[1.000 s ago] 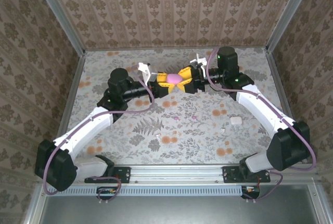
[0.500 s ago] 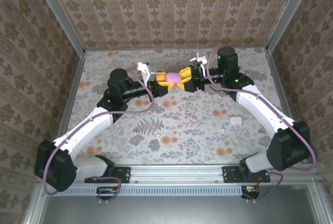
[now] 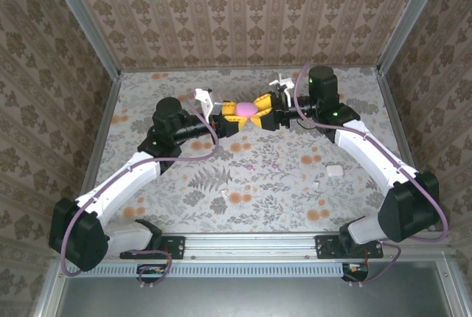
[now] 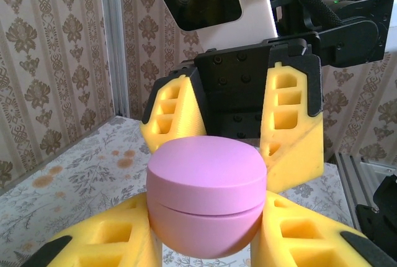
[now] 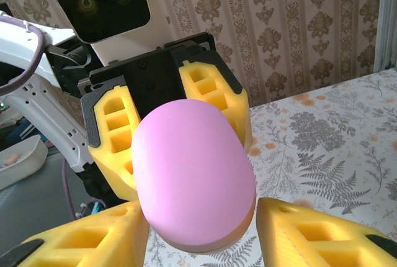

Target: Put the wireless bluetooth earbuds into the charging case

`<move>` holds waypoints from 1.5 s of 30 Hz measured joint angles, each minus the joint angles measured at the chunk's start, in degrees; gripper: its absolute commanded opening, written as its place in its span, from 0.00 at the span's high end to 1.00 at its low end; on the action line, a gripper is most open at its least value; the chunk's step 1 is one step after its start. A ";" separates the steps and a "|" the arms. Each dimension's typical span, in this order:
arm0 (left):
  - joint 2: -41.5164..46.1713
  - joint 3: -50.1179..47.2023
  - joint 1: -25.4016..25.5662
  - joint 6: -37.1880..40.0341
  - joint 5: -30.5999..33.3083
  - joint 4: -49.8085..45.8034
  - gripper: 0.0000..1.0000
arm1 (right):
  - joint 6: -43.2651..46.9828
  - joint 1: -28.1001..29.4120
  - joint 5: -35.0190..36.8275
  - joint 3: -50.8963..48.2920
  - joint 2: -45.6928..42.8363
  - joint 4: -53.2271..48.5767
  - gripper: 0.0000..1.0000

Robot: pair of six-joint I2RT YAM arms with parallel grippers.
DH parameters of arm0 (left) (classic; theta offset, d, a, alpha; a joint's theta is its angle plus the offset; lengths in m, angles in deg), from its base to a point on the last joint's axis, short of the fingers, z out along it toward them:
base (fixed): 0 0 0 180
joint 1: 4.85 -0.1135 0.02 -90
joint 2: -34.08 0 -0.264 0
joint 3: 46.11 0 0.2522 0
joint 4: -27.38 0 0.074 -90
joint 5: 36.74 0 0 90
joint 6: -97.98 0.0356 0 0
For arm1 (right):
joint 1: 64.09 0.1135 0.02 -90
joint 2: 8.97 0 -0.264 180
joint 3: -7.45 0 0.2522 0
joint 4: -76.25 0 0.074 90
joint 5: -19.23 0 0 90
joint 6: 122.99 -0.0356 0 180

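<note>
A pink rounded charging case (image 3: 248, 109) with a thin lid seam, its lid down, hangs above the back middle of the table. My left gripper (image 3: 239, 114) is shut on the case's (image 4: 208, 186) lower half from the left. My right gripper (image 3: 259, 111) meets it from the right, its yellow fingers (image 5: 310, 233) against the sides of the case (image 5: 192, 174). Two tiny pink earbuds (image 3: 249, 167) (image 3: 274, 164) lie on the table in front of the grippers. A small white case (image 3: 335, 171) lies at the right, with white specks (image 3: 316, 183) (image 3: 223, 193) nearby.
The floral table (image 3: 184, 184) is walled in by patterned panels at the back (image 3: 243, 15) and both sides. A metal rail (image 3: 251, 243) with the arm bases runs along the near edge. Both arms reach inward to the back middle.
</note>
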 measured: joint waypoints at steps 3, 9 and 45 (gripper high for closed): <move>0.00 -0.22 0.09 0.09 0.00 -0.07 0.66 | -1.16 -0.15 0.20 0.00 0.00 1.38 0.46; 0.00 -0.83 0.94 0.09 -0.44 -0.42 0.66 | -3.98 -0.55 3.17 0.00 -0.02 2.89 0.41; 1.90 -5.53 1.42 0.31 14.45 10.93 0.65 | -57.33 0.11 9.68 4.11 2.03 3.61 0.40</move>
